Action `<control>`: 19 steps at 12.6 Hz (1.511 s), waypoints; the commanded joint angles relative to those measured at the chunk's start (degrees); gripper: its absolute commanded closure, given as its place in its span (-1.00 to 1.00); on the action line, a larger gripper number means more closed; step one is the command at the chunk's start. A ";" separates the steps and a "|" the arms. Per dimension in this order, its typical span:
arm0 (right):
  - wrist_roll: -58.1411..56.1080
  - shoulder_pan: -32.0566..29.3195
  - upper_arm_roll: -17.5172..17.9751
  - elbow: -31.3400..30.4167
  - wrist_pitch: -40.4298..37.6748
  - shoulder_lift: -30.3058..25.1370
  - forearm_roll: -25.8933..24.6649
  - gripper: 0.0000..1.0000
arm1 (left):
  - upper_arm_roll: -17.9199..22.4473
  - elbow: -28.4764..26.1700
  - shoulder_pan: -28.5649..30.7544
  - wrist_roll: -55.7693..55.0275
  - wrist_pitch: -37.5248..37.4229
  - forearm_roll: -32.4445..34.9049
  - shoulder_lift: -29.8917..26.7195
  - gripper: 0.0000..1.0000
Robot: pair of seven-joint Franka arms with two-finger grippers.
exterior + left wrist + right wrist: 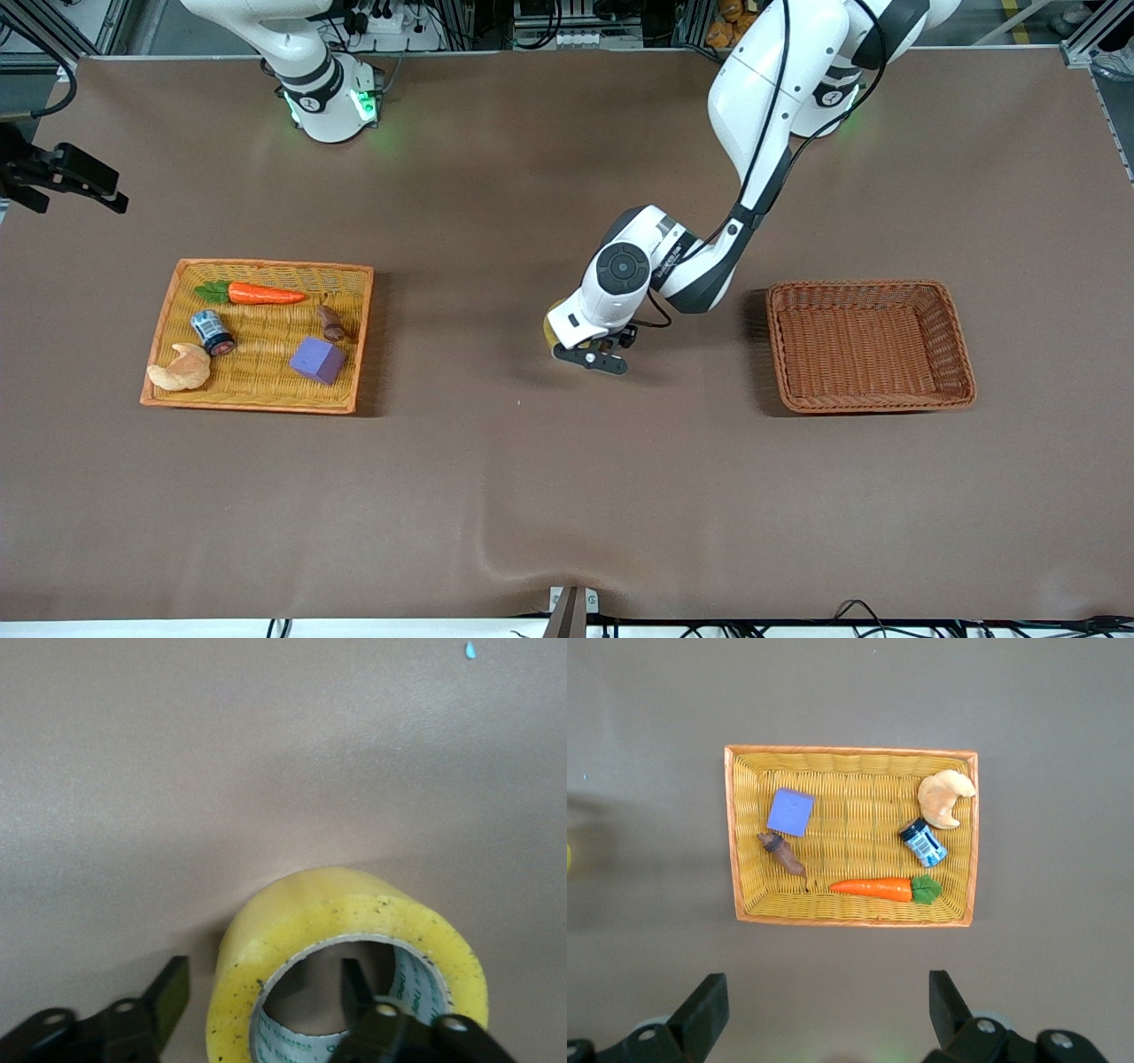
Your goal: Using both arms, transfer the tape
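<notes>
The yellow tape lies flat on the brown table near its middle, mostly hidden under the left arm's wrist. In the left wrist view the tape shows its grey-white core. My left gripper is down at the tape and open. One finger is inside the core and the other finger is outside the ring, apart from it. My right gripper is open and empty, held high over the table and looking down at the yellow tray.
A yellow wicker tray toward the right arm's end holds a carrot, a blue-labelled jar, a croissant, a purple cube and a small brown thing. An empty brown basket stands toward the left arm's end.
</notes>
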 commanded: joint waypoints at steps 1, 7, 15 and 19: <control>0.71 -1.50 0.34 3.15 -1.54 1.30 1.21 -1.00 | 0.51 0.86 -0.66 0.15 0.41 1.67 -0.31 1.00; 1.60 -2.11 0.33 3.23 -1.81 1.74 1.47 -1.00 | 0.78 1.12 3.02 0.07 -2.75 1.05 -5.82 1.00; 1.78 -1.67 0.51 3.23 -3.48 1.74 1.39 -1.00 | 1.92 0.33 18.30 9.17 -19.27 3.25 -20.95 1.00; 1.08 -1.93 0.42 3.32 -3.48 1.74 1.39 -1.00 | 1.92 -2.56 29.02 25.86 -24.29 3.51 -23.25 1.00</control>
